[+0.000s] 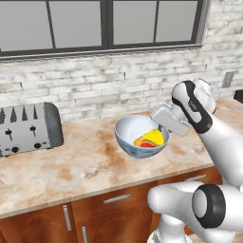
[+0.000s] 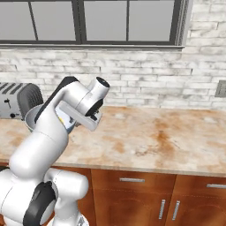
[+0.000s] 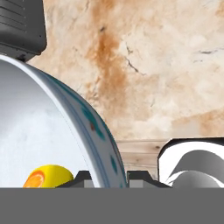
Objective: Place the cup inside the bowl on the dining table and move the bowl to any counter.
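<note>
Marbled beige stone: my base cameras look across a long surface (image 1: pixel 71 166) with red-brown drawers and slim silver handles below, a whitewashed brick wall and a dark-framed window behind.
Bowl: the white-lined, blue-grey patterned bowl (image 1: pixel 137 137) sits tilted over the middle of that surface in the left base view; I cannot tell whether its foot touches the stone. From my right base camera only a slice of its rim (image 2: pixel 31 120) peeks out behind the arm.
Cup: the yellow cup (image 1: pixel 151 138), red patch showing, lies on its side inside the bowl, against the wall nearest the arm. In the hand view its yellow top (image 3: pixel 49 176) sits low in the white interior.
End effector: I see the end effector (image 3: pixel 105 179) drawn narrow and pinching the bowl's rim, one dark fingertip (image 3: pixel 82 177) inside the wall and the other outside. From the left base camera the hand meets the bowl's right-hand edge.
Arm: it rises from the lower right of my left base view and bends forward to the bowl; in the right base view it covers most of the bowl.
Toaster: a grey toaster (image 1: pixel 29 128) stands on the surface to the bowl's left, well apart from it.
Outlet: a wall outlet (image 1: pixel 228 79) is set in the brick at far right.
</note>
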### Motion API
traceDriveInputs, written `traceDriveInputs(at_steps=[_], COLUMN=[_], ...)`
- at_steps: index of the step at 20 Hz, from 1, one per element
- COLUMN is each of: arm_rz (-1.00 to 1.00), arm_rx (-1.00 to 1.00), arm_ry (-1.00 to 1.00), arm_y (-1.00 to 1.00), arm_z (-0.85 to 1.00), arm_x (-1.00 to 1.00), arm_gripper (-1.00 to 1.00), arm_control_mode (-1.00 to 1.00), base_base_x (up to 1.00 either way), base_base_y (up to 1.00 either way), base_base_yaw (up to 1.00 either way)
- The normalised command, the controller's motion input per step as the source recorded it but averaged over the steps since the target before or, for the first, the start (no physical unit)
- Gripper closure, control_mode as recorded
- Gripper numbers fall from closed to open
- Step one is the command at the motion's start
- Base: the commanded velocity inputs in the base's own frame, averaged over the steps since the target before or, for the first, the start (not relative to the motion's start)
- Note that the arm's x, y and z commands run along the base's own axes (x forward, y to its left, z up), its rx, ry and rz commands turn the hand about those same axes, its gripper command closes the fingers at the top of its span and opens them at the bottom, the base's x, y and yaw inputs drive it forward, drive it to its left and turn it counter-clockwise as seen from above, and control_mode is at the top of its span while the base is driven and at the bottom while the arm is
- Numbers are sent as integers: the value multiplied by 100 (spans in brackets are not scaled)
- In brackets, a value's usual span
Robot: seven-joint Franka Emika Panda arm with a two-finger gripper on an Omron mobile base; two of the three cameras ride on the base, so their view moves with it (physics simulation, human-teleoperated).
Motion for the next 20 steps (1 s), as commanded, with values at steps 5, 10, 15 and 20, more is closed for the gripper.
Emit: traceDriveInputs(at_steps=[5,10,15,20], arm_rz=[0,0,0,0], arm_rx=[2,0,0,0], arm_ry=[0,1,3,4], arm_y=[-3,-17,-9,-5], arm_z=[-7,-8,0,0], arm_x=[14,59,44,33], arm_gripper=[100,100,100,100], arm_control_mode=[-100,-100,-100,-100], base_base_x=[0,0,0,0], base_base_y=[0,0,0,0], base_base_yaw=[0,0,0,0])
